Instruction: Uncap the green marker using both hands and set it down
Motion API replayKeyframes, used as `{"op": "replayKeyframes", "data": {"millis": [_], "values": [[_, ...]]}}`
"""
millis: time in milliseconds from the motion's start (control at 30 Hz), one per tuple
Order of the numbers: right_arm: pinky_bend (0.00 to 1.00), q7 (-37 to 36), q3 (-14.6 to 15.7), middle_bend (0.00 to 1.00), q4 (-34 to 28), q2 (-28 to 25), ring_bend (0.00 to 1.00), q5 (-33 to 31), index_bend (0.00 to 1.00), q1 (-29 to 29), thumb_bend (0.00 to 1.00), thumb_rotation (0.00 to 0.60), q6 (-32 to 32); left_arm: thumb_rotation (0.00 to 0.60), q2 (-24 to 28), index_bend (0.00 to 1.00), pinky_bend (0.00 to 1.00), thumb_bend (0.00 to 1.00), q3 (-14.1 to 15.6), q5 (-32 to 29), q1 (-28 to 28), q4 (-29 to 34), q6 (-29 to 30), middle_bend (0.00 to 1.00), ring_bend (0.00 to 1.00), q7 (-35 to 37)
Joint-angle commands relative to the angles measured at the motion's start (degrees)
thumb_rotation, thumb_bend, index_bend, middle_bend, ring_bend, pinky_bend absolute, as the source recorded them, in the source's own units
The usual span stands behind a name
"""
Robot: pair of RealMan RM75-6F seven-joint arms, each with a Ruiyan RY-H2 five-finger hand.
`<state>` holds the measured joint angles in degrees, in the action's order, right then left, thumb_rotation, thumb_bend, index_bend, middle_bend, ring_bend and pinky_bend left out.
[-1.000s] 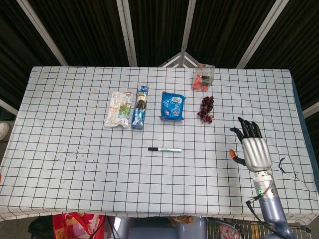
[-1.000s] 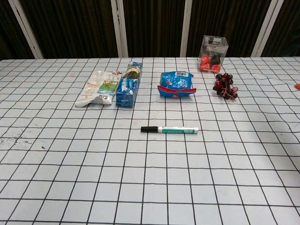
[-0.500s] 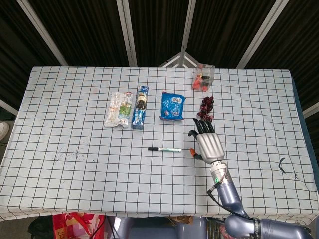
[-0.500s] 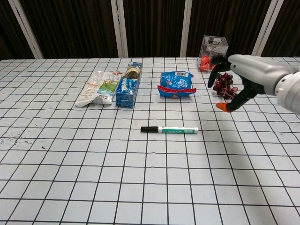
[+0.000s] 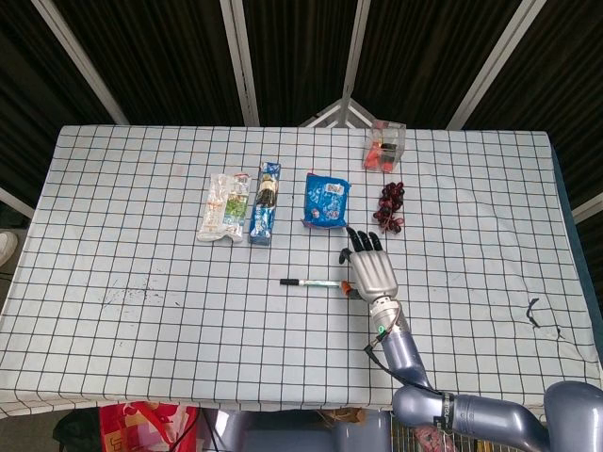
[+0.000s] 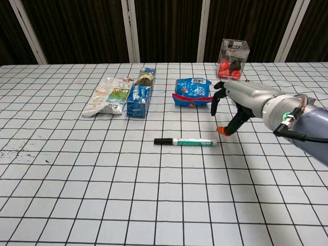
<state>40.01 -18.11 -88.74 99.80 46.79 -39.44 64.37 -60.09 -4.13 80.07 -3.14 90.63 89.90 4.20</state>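
In the head view the right hand (image 5: 371,270) hovered over the checked tablecloth (image 5: 141,311), palm down, dark fingers spread and bent downward, holding nothing. Its orange-tipped thumb reached toward the right end of the green marker (image 5: 312,282), just beside it; whether it touched could not be told. The marker lay flat near the table's middle, black cap to the left, pale green-printed barrel to the right. The left hand did not show. Behind the marker lay a row: a clear crinkled packet (image 5: 224,206), a long blue box (image 5: 266,216), a glossy blue pouch (image 5: 327,201) and a bunch of dark grapes (image 5: 391,207), with a clear plastic box (image 5: 385,145) of red pieces at the far edge. No writing on them could be read.

In the chest view the hand (image 6: 238,102) came in from the right on a grey metal forearm, fingers apart and bent downward, empty. The orange thumb tip hung close above the cloth just right of the marker (image 6: 185,142), clear of its barrel end. The marker's printing was too small to read. The pouch (image 6: 192,92) bore a red and white logo, illegible.
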Motion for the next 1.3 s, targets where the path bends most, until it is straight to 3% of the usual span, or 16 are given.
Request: {"op": "replayKeyframes", "data": {"millis": [33, 1300], "values": [[0.05, -0.9, 0.2, 0.03, 1.7, 1.1, 0.06, -0.9, 0.44, -0.7, 0.33, 0.600, -0.6, 0.600, 0.0, 0.06, 0.07, 0.56, 0.0, 0.0, 0.1, 0.0, -0.1, 0.00, 0.00, -0.3], [0.05, -6.2, 2.7, 0.03, 10.0, 6.3, 0.05, -1.7, 0.45, -3.1, 0.33, 0.600, -3.6, 0.600, -1.4, 0.06, 0.07, 0.56, -0.2, -1.5, 0.9, -0.4, -2.0, 0.00, 0.00, -2.1]]}}
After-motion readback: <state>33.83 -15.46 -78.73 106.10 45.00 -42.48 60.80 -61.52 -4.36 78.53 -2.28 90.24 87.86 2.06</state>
